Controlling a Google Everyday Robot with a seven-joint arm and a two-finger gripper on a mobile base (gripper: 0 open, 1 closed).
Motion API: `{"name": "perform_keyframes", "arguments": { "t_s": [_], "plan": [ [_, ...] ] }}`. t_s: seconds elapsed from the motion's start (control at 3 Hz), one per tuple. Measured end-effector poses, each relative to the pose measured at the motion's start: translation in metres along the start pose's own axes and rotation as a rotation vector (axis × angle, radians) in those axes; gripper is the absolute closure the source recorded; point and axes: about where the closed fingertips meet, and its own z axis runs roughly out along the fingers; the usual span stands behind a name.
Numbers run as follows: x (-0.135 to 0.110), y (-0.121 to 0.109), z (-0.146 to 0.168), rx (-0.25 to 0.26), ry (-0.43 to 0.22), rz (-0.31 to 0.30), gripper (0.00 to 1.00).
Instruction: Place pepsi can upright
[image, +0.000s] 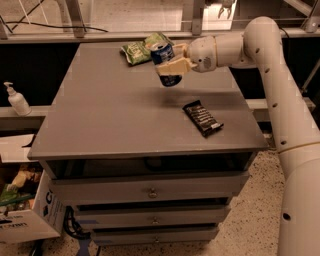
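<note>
The pepsi can (162, 53), dark blue with a silver top, hangs in the air just above the grey table (110, 120) in the upper centre of the frame, near upright with its top leaning slightly left. The cream gripper (170, 67) on the robot's 1 white arm (270, 75) is clamped around the can's middle, 1 finger crossing its front. No lettering on the can can be read. Just behind it, at the table's far edge, lies a green snack bag (137, 50). A black snack bar wrapper (202, 118) lies flat to the lower right, its pale print illegible. Below the tabletop are 3 drawers (150, 190). A pump bottle (16, 100) stands at far left.
</note>
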Motion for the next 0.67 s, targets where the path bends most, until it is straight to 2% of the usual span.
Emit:
{"name": "perform_keyframes", "arguments": {
  "t_s": [0.67],
  "plan": [
    [-0.0197,-0.0006,-0.0177,-0.030,0.040,0.035,1.00]
  ]
}}
